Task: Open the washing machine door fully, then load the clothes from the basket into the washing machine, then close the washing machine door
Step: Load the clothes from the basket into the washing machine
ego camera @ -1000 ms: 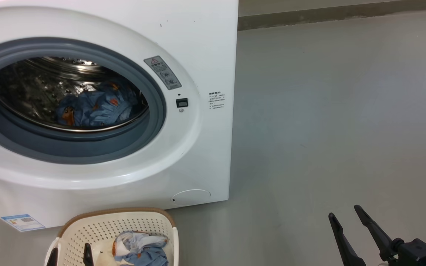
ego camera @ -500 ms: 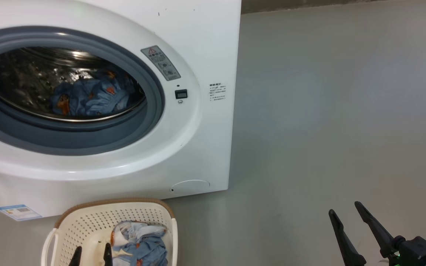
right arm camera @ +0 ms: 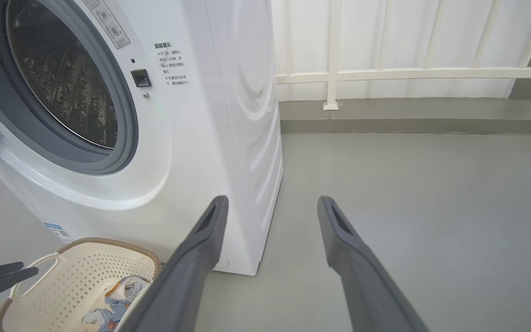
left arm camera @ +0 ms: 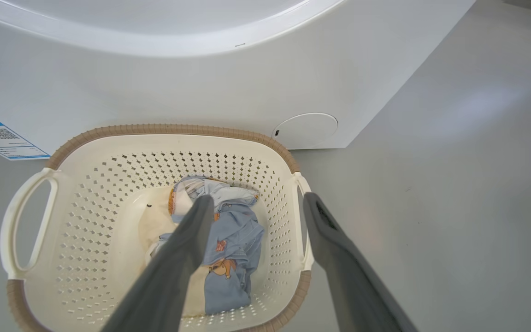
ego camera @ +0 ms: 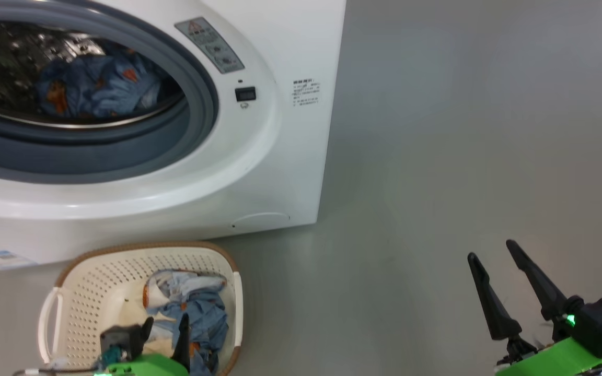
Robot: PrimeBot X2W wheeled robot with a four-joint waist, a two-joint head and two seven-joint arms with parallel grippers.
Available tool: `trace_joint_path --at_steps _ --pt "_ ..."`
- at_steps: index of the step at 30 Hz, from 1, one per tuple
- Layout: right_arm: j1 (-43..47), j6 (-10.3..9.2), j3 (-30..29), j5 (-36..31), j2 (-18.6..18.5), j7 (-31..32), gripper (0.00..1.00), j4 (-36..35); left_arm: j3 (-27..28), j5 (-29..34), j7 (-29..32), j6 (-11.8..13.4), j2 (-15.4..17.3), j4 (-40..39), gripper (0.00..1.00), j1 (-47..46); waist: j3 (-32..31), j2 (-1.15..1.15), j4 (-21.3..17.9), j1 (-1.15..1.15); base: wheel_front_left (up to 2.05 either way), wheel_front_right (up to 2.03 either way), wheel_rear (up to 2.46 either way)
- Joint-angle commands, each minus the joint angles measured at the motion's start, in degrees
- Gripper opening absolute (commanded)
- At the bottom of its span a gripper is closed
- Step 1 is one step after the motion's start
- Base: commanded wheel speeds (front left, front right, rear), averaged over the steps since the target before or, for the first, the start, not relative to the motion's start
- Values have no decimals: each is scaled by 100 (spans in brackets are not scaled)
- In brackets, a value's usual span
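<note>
At seven o'clock the left pincer (ego camera: 165,319), spread, hovers over clothes (ego camera: 207,308) in the basket (ego camera: 139,246); at four o'clock the right pincer (ego camera: 490,249) stands spread, empty, above the floor (ego camera: 411,183).

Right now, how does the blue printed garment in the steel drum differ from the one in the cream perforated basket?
The drum garment lies already loaded in the white washing machine, shaded; the basket garment waits in the cream basket, showing white parts, below the left gripper's open fingers. Both are light blue with orange figures.
</note>
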Motion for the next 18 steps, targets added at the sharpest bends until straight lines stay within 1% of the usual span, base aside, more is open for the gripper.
trace_joint_path --at_steps 1,9,14,18 --pt "-156 35 98 66 -111 -28 100 -169 146 -47 -16 -53 62 101 100 -268 491 0 -65 -1 0 0 0" --pt "-671 35 160 172 -102 -28 100 -345 88 -190 19 -203 25 1575 100 -1522 1567 0 -266 -1 0 0 0" --pt "-1034 35 183 230 -63 -28 100 -421 238 -336 -14 -203 136 2172 100 -2162 2212 0 -442 -1 0 0 0" --pt "-1340 35 252 258 -3 -28 100 -457 349 -456 -33 -183 218 2526 100 -2502 2615 0 -601 -1 0 0 0"
